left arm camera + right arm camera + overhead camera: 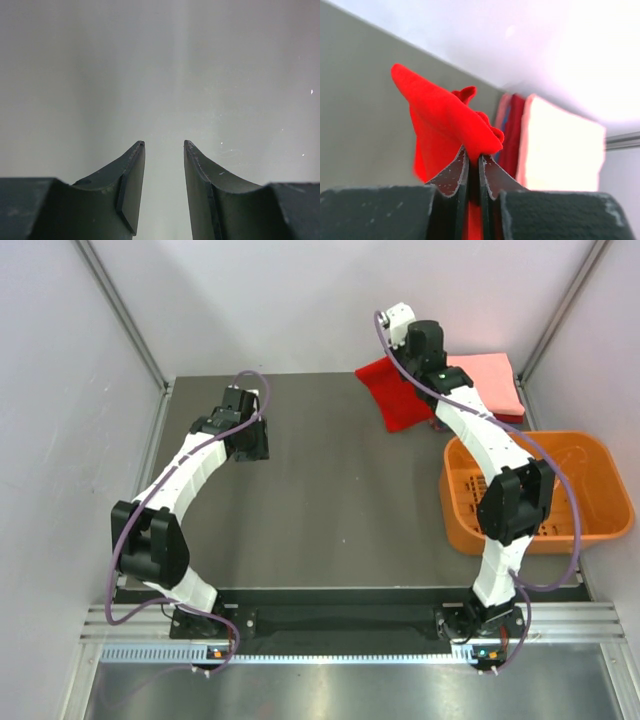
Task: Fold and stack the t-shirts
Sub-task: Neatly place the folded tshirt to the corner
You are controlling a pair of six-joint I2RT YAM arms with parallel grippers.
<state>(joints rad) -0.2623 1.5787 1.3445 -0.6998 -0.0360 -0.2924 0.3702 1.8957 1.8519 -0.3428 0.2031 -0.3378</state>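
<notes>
The right tool (472, 156) is clamped shut on a fold of the bright red t-shirt (395, 390). This shirt hangs at about one o'clock above the bench (340, 510), just beside the salmon-pink folded t-shirt (488, 380). The left tool (164, 145) hangs at ten o'clock with its fingers apart.

The right arm (485, 440) hides part of the red t-shirt (395, 395) and the orange basket (600, 455).
</notes>
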